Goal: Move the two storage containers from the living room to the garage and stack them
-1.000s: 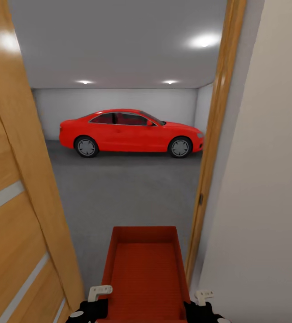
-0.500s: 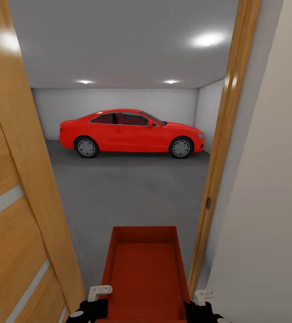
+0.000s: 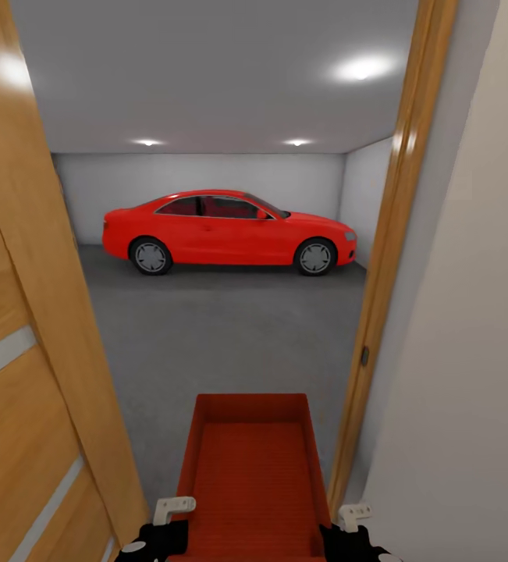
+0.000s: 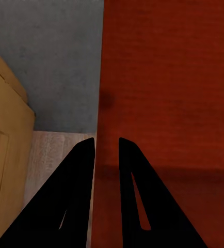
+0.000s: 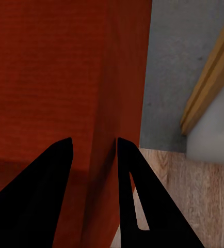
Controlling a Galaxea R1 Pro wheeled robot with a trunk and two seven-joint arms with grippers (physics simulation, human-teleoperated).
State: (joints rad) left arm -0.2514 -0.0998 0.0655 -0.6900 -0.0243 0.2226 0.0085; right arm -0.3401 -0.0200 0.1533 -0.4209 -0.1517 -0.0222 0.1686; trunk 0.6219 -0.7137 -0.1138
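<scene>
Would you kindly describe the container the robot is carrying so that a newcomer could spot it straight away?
Start at the shiny red coupe car parked against the garage's white back wall, then follow the grey floor toward the camera, between the wooden door frames. At the bottom of the head view sits the orange-red shallow plastic bin, lidless and matte, with a gripper on each long wall.

Each hand, left hand [image 3: 174, 509] and right hand [image 3: 354, 515], has a pale cream bracket on a glossy black wrist and tapered matte-black fingers [image 4: 80, 191].
</scene>
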